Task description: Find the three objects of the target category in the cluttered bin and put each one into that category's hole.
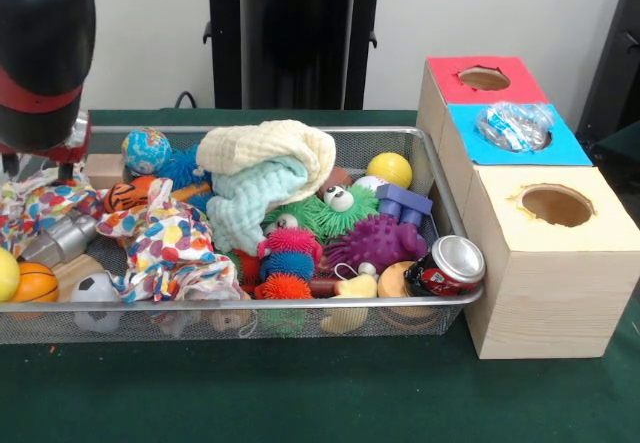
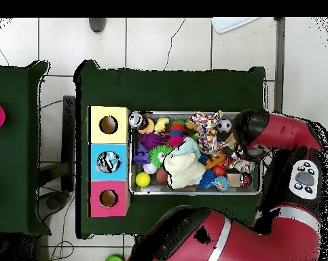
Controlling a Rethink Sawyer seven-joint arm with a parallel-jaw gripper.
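Note:
A wire mesh bin (image 1: 440, 178) holds a heap of toys and cloths. At its front right corner a red and black soda can (image 1: 445, 265) lies on its side; from above the can (image 2: 136, 120) is next to the yellow-topped box. Three boxes with holes stand beside the bin: red-topped (image 1: 445, 88), blue-topped (image 1: 470, 143) and yellow-topped (image 1: 600, 228). A crumpled clear plastic bottle (image 1: 515, 126) sits in the blue box's hole. My arm (image 1: 40, 53) hangs over the bin's left end, and the gripper (image 1: 45, 158) below it is mostly hidden.
A cream towel (image 1: 270, 153), a pale teal cloth (image 1: 250, 203) and a spotted cloth (image 1: 170, 243) cover the middle. Around them lie a yellow ball (image 1: 389, 169), a globe ball (image 1: 146, 150), a basketball (image 1: 35, 281) and green (image 1: 320, 213) and purple (image 1: 385, 241) spiky toys.

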